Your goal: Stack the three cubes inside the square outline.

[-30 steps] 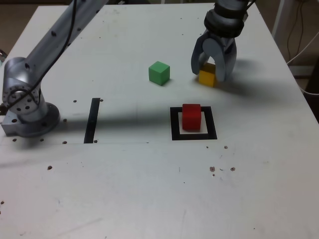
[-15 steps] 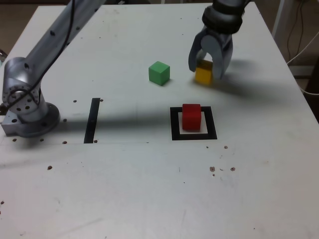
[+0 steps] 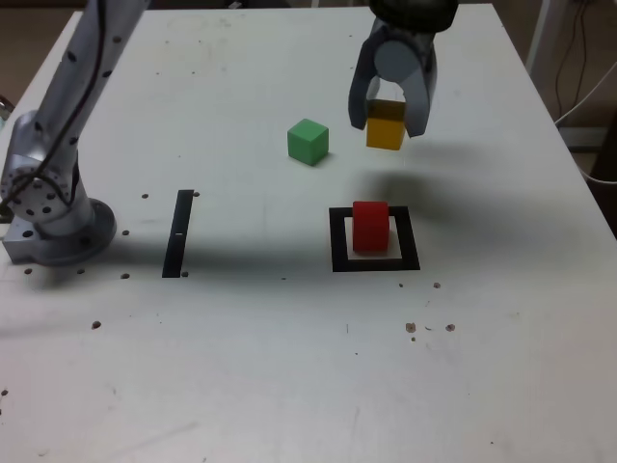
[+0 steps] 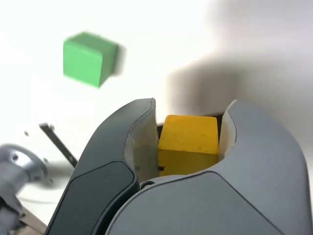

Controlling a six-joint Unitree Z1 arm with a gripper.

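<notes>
My gripper (image 3: 388,121) is shut on the yellow cube (image 3: 386,127) and holds it in the air above the table, beyond the square outline (image 3: 375,262). The wrist view shows the yellow cube (image 4: 188,144) clamped between both grey fingers (image 4: 139,147). The red cube (image 3: 370,227) stands inside the black outline on its white centre. The green cube (image 3: 308,141) sits on the table to the exterior view's left of my gripper, and the wrist view also shows the green cube (image 4: 89,58).
A narrow black strip (image 3: 178,232) lies on the table to the exterior view's left of the outline. The arm's base (image 3: 48,207) stands at the exterior view's left edge. Cables hang past the table's right edge (image 3: 583,77).
The gripper closed on the yellow cube and lifted it off the table, shifting slightly to the exterior view's left. The red and green cubes have not moved.
</notes>
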